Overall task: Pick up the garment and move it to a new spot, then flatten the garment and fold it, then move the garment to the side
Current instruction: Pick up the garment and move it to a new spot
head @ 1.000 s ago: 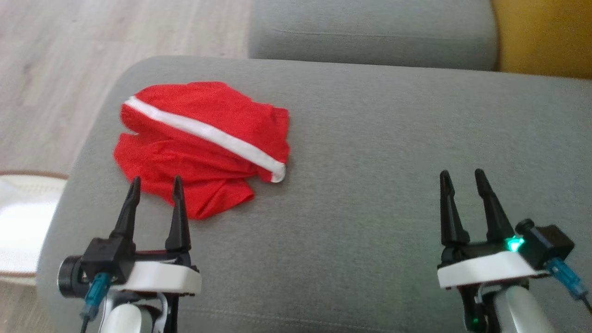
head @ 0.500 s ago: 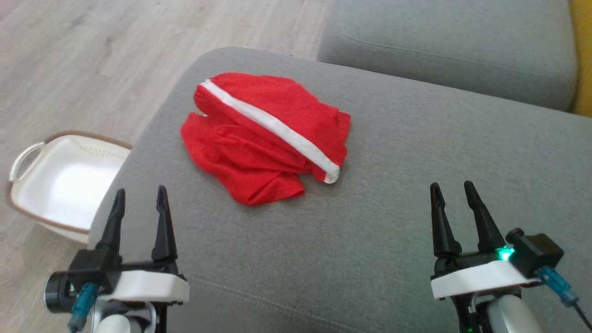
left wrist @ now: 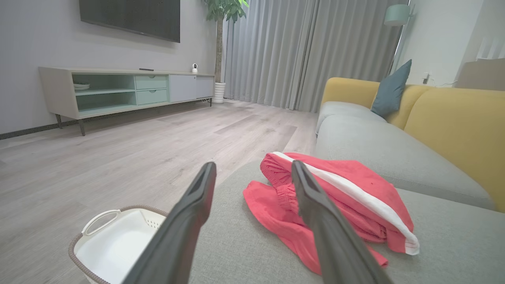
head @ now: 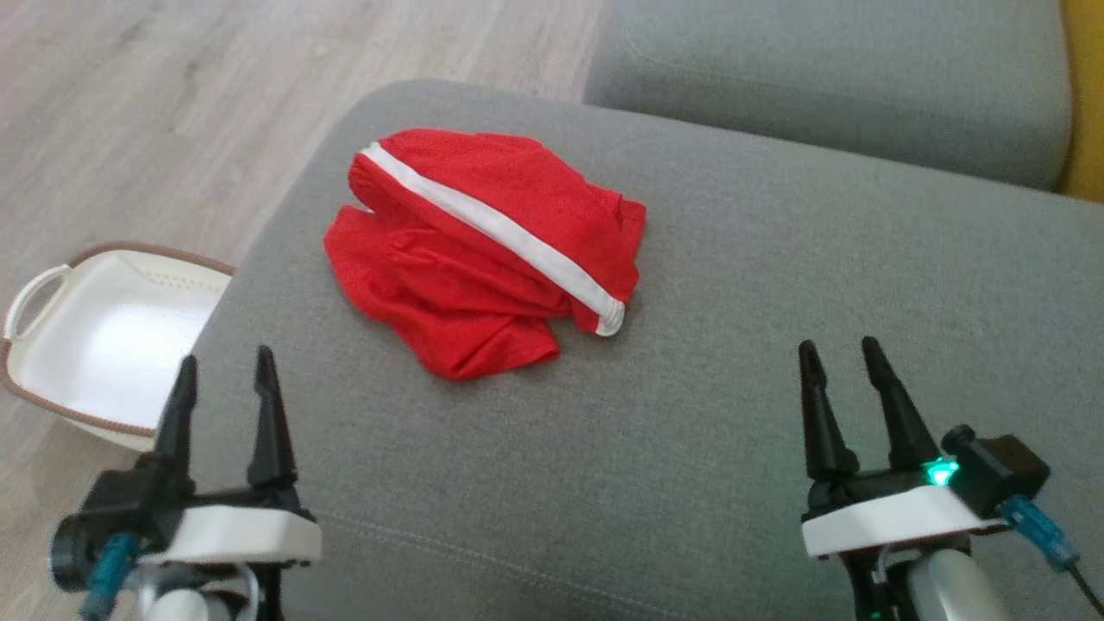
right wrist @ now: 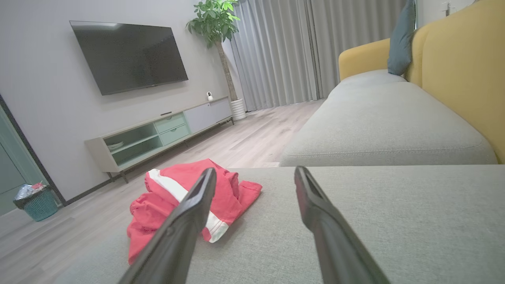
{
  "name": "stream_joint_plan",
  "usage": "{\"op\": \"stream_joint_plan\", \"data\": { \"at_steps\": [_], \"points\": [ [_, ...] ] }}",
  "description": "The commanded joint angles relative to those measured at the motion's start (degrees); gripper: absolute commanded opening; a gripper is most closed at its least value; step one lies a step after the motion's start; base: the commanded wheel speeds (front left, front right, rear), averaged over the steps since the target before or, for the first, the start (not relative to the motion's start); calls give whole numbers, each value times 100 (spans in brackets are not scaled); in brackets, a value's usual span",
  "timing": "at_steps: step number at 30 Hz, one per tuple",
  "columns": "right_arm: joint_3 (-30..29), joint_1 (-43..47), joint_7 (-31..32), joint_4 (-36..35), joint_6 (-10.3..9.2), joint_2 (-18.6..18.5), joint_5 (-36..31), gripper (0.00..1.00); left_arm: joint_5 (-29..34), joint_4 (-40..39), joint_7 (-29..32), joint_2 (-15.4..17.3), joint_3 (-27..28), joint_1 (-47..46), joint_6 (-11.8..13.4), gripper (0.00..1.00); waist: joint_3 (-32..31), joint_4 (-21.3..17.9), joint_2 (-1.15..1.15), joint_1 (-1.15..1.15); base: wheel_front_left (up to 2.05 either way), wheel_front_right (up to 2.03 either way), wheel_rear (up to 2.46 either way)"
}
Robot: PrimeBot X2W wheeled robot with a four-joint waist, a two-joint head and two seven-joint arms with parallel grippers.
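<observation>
The garment point(head: 483, 250) is a crumpled red piece with a white stripe, lying on the grey sofa cushion point(head: 733, 362) near its far left corner. It also appears ahead in the left wrist view as the garment point(left wrist: 347, 209) and in the right wrist view as the garment point(right wrist: 177, 201). My left gripper point(head: 222, 364) stands open at the cushion's left edge, short of the garment and to its left. My right gripper point(head: 835, 354) stands open over the cushion, well to the right of the garment. Both hold nothing.
A white basket point(head: 95, 336) with a brown rim sits on the wooden floor point(head: 172, 112) left of the sofa. A second grey cushion point(head: 819, 78) lies beyond, with the yellow backrest point(head: 1087, 103) at the far right. A TV stand point(left wrist: 118, 90) lines the wall.
The head camera has swung left, bringing the basket into view and shifting the garment toward the centre. The left gripper now sits farther left of the garment. The garment itself lies unchanged.
</observation>
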Motion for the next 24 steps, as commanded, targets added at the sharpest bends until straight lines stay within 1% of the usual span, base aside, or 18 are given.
{"op": "stream_joint_plan", "data": {
  "at_steps": [1, 4, 6, 8, 12, 15, 18, 21, 24],
  "points": [
    [73, -158, -61, -210, 44, -44, -37, 100, 27, -203, -70, -1, 235, -334, -38, 100, 95, -81, 0, 0, 0, 0, 0],
    [-67, -210, -61, -259, 44, -44, -85, 100, 51, -139, -70, 31, 443, -536, -183, 100, 282, -193, 0, 0, 0, 0, 0],
    [-210, -262, -61, -284, 44, -44, -126, 100, 82, 8, -70, 126, 573, -713, -294, 100, 434, -288, 0, 0, 0, 0, 0],
    [-357, -333, -61, -333, 44, -44, -184, 100, -35, 174, -70, 168, 748, -961, -424, 100, 619, -386, 0, 0, 0, 0, 0],
    [-638, -501, -61, -498, 44, -44, -300, 100, 35, 546, -70, 496, 829, -1599, -685, 100, 1046, -571, 0, 0, 0, 0, 0],
    [-807, -653, -61, -618, 44, -44, -394, 100, -5, 1170, -13, 807, 751, -2183, -833, 100, 1368, -691, 0, 0, 0, 0, 0],
    [-929, -811, -61, -728, 44, -44, -469, 100, -115, 1804, 428, 1110, 635, -2875, -922, 100, 1688, -808, 0, 0, 0, 0, 0],
    [-989, -951, -61, -817, 44, -44, -502, 100, -396, 2424, 978, 1393, 445, -3529, -988, 100, 1936, -925, 0, 0, 0, 0, 0],
    [-984, -1050, -61, -883, 44, -44, -512, 100, -709, 2901, 1439, 1665, 99, -4043, -1007, 100, 2112, -1039, 0, 0, 0, 0, 0]
  ]
}}
